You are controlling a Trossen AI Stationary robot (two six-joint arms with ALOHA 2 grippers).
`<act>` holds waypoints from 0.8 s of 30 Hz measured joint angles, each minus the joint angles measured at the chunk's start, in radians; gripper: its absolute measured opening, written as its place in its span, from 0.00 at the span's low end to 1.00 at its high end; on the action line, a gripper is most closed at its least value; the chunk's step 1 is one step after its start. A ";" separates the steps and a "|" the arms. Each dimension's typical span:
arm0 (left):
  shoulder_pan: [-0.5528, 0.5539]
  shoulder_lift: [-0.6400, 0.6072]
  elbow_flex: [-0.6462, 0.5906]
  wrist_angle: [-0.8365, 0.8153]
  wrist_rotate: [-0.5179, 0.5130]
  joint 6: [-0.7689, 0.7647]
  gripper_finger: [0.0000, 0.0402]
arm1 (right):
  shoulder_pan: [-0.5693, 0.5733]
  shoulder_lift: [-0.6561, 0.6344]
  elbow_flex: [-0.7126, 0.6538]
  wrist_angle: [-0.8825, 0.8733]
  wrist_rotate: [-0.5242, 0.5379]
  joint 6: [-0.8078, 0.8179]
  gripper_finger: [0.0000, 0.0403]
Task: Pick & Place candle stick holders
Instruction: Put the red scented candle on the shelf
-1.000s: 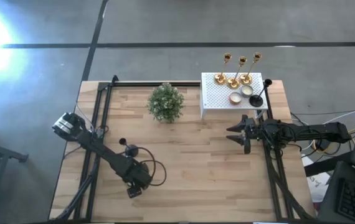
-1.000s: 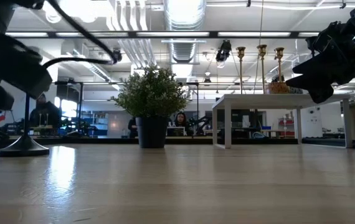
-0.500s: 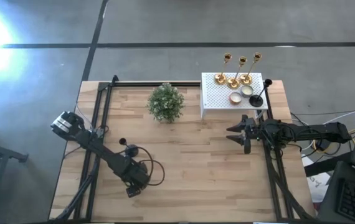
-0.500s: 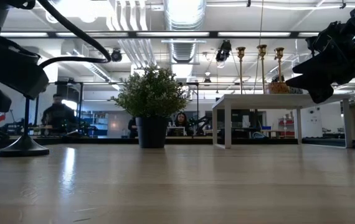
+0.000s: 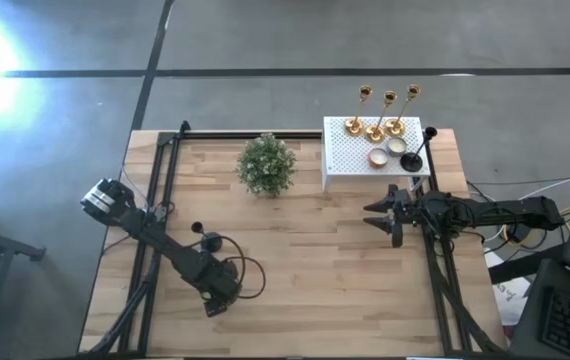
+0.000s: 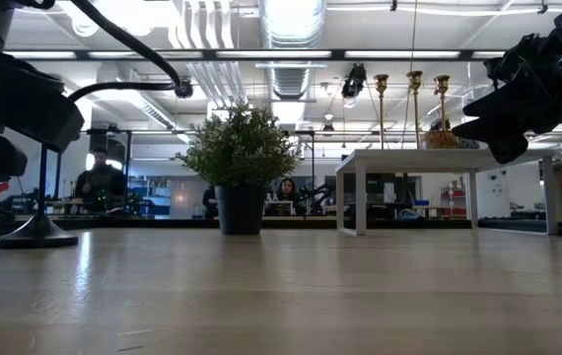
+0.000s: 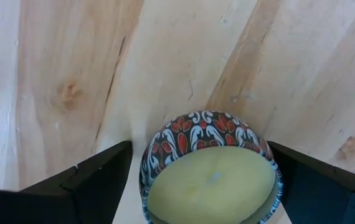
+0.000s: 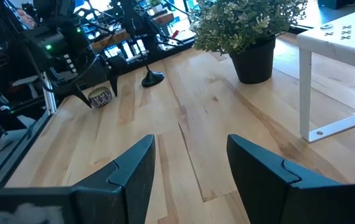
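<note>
Three gold candle stick holders [image 5: 375, 128] and one black one [image 5: 412, 160] stand on their round bases on the white perforated box [image 5: 350, 160]. A second black holder [image 5: 208, 241] stands on the table at left; it also shows in the low view [image 6: 36, 233]. My left gripper [image 7: 199, 186] is open near the table's near edge. Its fingers stand on either side of a patterned candle tin [image 7: 210, 165] that rests on the wood. My right gripper [image 8: 190, 180] is open and empty, above the table in front of the box.
A bushy potted plant [image 5: 266, 163] stands at the far middle. Two small candles [image 5: 386, 151] sit on the box among the holders. Black frame rails [image 5: 160, 190] run along the table's left and right sides. Bare wood lies between the arms [image 5: 305, 260].
My left arm has shifted slightly over the candle tin. A person in the room behind has walked toward the right.
</note>
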 joint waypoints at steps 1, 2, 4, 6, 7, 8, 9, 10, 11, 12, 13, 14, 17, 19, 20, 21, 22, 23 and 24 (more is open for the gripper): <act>-0.002 0.000 0.000 0.000 0.000 0.001 0.91 | 0.000 0.000 0.000 0.000 0.000 0.000 0.48; -0.004 0.000 0.000 0.000 0.000 0.001 0.91 | 0.000 0.000 0.000 0.000 0.000 0.000 0.48; -0.007 0.001 0.000 -0.001 0.000 0.002 0.90 | 0.000 0.000 0.000 0.000 0.000 0.000 0.48; -0.009 0.001 0.000 -0.005 0.003 0.003 0.88 | 0.000 0.000 0.000 0.000 0.000 0.000 0.48; -0.009 0.001 0.000 -0.007 0.003 0.003 0.87 | 0.000 0.000 0.000 0.000 0.000 0.000 0.48; -0.009 0.001 0.000 -0.008 0.004 0.003 0.85 | 0.000 0.000 0.000 0.000 0.000 0.000 0.48; -0.009 0.002 0.000 -0.010 0.005 0.003 0.83 | 0.000 0.000 0.000 0.000 0.000 0.000 0.48; -0.009 0.002 0.000 -0.012 0.007 0.005 0.81 | 0.000 0.000 0.000 0.000 0.000 0.000 0.48; -0.009 0.002 0.000 -0.014 0.013 0.010 0.79 | 0.000 0.000 0.000 0.000 0.000 0.000 0.48; -0.010 0.002 0.000 -0.015 0.018 0.014 0.77 | 0.000 0.000 0.000 0.000 0.000 0.000 0.48; -0.011 0.002 0.000 -0.015 0.020 0.019 0.76 | 0.000 0.000 0.000 0.000 0.000 0.000 0.48; -0.012 0.002 0.000 -0.015 0.020 0.022 0.75 | 0.000 0.000 0.000 0.000 0.000 0.000 0.48; -0.014 0.002 0.000 -0.016 0.020 0.035 0.75 | 0.000 0.000 0.000 0.000 0.000 0.000 0.48; -0.014 0.002 0.000 -0.016 0.021 0.041 0.75 | 0.000 0.000 0.000 0.000 0.000 0.000 0.48; -0.014 0.002 0.000 -0.017 0.022 0.045 0.75 | 0.000 0.000 0.000 0.000 0.000 0.000 0.48; -0.014 0.001 0.000 -0.017 0.022 0.049 0.75 | 0.000 0.000 0.000 0.000 0.000 0.000 0.48; -0.014 0.001 0.002 -0.019 0.024 0.056 0.75 | 0.000 0.000 0.000 0.000 -0.001 0.000 0.48; -0.012 0.001 0.005 -0.022 0.025 0.063 0.75 | 0.000 0.000 0.000 0.000 -0.001 0.000 0.48; -0.008 0.000 0.009 -0.026 0.028 0.069 0.75 | 0.000 0.000 0.000 0.000 -0.001 0.000 0.48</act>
